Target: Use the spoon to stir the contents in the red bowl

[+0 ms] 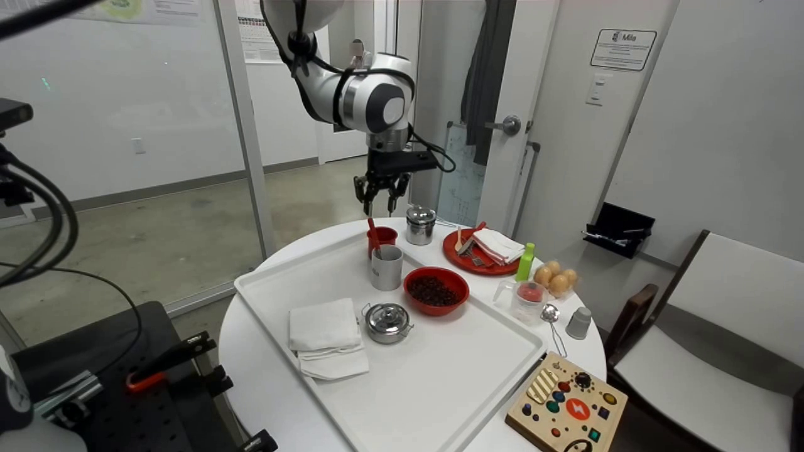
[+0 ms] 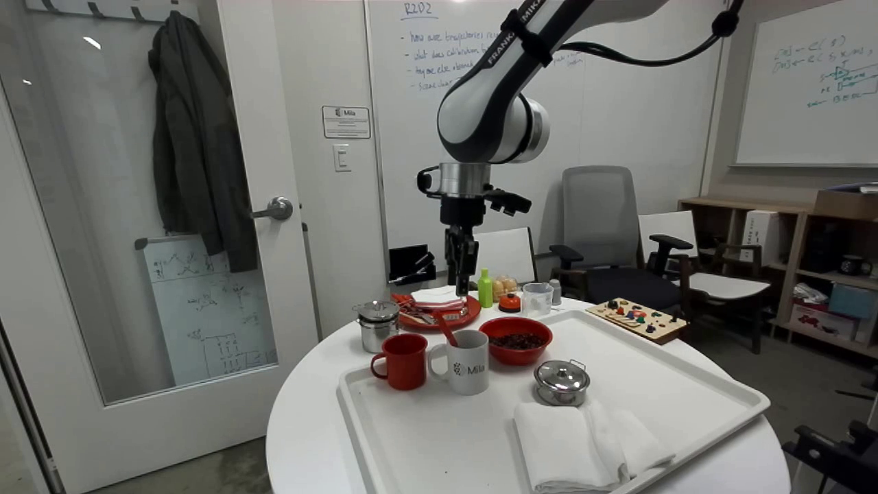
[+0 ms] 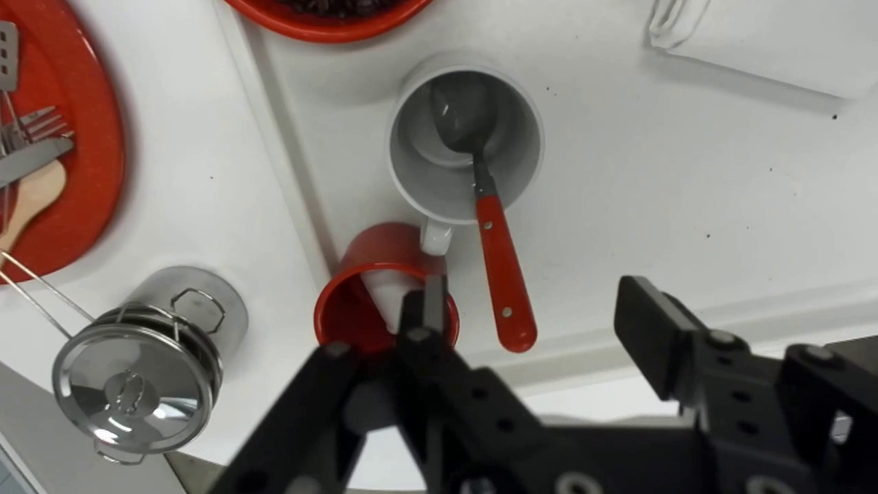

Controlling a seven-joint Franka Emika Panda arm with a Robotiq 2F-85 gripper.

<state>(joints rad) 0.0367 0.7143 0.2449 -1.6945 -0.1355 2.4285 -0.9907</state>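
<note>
A: Over one end of the white tray the gripper is poised, jaws set well apart, nothing gripped!

B: Next in size, the red bowl is seen, dark bean-like contents heaped in it; some drag is to be expected when they are stirred.

A: And the white Mila mug, stood just beside the red mug! Rigid, probably ceramic; it could be tipped or dragged if the lift is made at a slant.

B: Inside the white one, the red-handled spoon is found, head down, leaned over the rim, its handle left free outside. No touch by either jaw is shown in the wrist view.

A: How will it be handled?

B: Light and stiff, it may be judged; hardly to be bent by a firm squeeze. The handle looks smooth, though, so slipping should be guarded against.

A: And the hold?

B: Best taken on the outer half, near the end rivet. The angle must be watched: the riveted face is turned upward, so the narrow edges would be pinched and a twist is risked. If it is gripped too low, the rim could be knocked.
</note>
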